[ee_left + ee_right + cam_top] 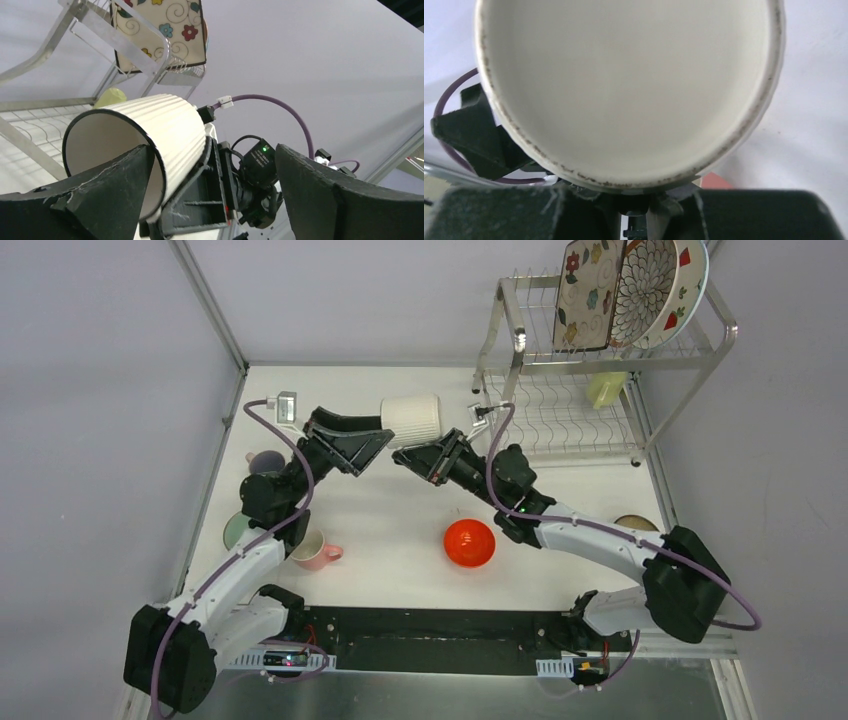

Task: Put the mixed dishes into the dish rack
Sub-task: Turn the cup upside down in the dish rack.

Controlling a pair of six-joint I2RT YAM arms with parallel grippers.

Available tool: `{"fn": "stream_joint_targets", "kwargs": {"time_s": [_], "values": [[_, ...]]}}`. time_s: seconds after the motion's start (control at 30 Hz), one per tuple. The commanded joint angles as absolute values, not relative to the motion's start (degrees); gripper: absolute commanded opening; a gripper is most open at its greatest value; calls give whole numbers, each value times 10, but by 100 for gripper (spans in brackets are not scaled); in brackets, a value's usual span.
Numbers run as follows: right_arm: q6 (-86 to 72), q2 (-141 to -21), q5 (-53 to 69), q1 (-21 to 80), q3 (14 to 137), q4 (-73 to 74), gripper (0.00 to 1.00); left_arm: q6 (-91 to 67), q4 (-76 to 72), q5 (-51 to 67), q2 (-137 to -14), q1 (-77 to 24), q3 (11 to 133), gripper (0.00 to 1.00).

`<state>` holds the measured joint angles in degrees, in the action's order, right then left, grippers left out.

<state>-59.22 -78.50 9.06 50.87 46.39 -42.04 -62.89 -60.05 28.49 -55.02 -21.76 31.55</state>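
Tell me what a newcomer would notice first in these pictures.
A white ribbed cup hangs on its side above the middle of the table, held by the right gripper, with the left gripper open around it. At the far right, the tall wire rack carries a flowered plate and a petal-patterned round plate on its top shelf. A bright red-orange bowl sits on the table nearer the arms.

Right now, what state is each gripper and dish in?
white cup, on its side, off the table
left gripper, open
right gripper, shut on white cup
pink cup, upright on table
red-orange bowl, on table
floral plate, on edge, upper shelf of dish rack
yellow cup, on lower shelf
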Motion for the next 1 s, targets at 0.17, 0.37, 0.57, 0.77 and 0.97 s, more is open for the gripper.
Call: {"fn": "stream_joint_targets", "kwargs": {"time_s": [0.17,0.37,0.57,0.77,0.97], "values": [[-539,-666,5,503,432,-346,0,-449,-381,326,-459,-219,350,99],[-510,-602,-64,503,409,-196,0,-279,-175,313,-415,-220,400,99],[-493,-513,-132,503,391,1,0,-71,73,259,-399,-220,475,99],[-472,-439,-203,503,384,138,0,85,138,209,-369,-220,471,99],[-406,-425,-282,500,417,230,0,103,141,104,-338,-220,431,99]]}}
